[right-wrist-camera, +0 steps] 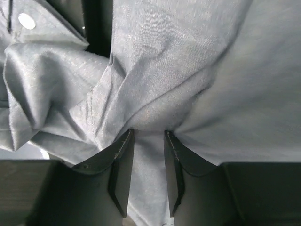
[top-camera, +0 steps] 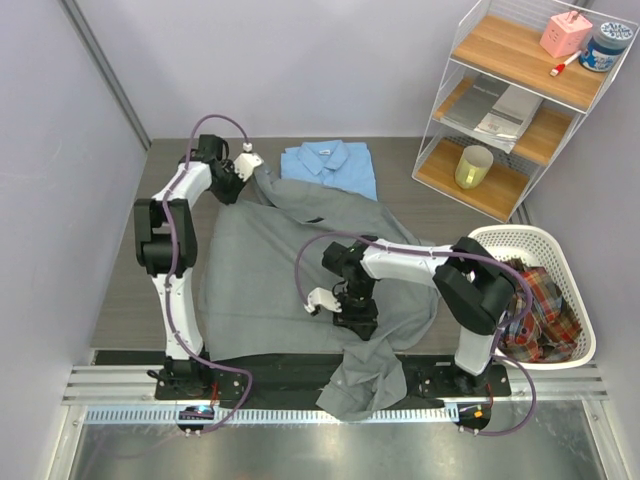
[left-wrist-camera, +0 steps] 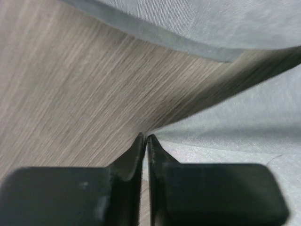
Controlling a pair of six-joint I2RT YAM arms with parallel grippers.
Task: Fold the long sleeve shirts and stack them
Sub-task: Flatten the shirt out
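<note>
The grey long sleeve shirt lies spread over the middle of the table, one part hanging over the front edge. At the back lies the light blue long sleeve shirt, folded, with the grey one's far edge touching it. My left gripper is at the grey shirt's back left corner, shut on its edge, which is lifted off the wood. My right gripper is near the front, part open over a bunched fold of grey cloth. In the wrist views the left gripper is pressed together and the right gripper has cloth beneath its parted fingers.
A white basket holding plaid cloth stands at the right edge. A wire and wood shelf at the back right carries a yellow cup, papers and small items. Walls close in the left and back.
</note>
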